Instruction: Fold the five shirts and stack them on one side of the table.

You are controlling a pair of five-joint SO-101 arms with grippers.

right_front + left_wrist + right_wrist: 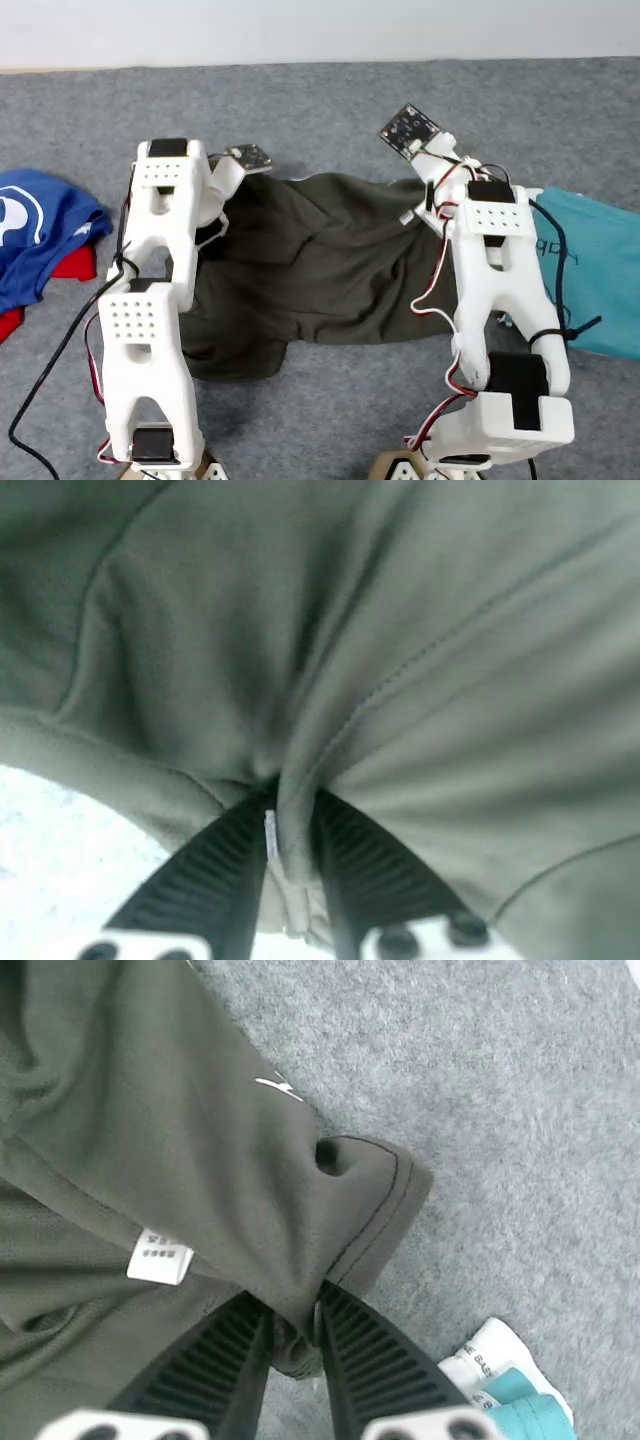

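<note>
The left fingers point(225, 865) were closed on a fold of the olive shirt point(320, 260), with the cloth pinched between them. The right fingers point(375, 1355) were closed on a hemmed edge of the same shirt, near a white label point(160, 1258). The shirt lay crumpled between the two arms on the grey, felt-like surface point(330, 110). A teal shirt point(600, 280) lay just beside the right arm. A blue shirt point(40, 230) lay over a red shirt point(75, 265) at the opposite side — well apart from the olive one. Behind the surface stood a pale wall point(300, 30) — plain and bare.
</note>
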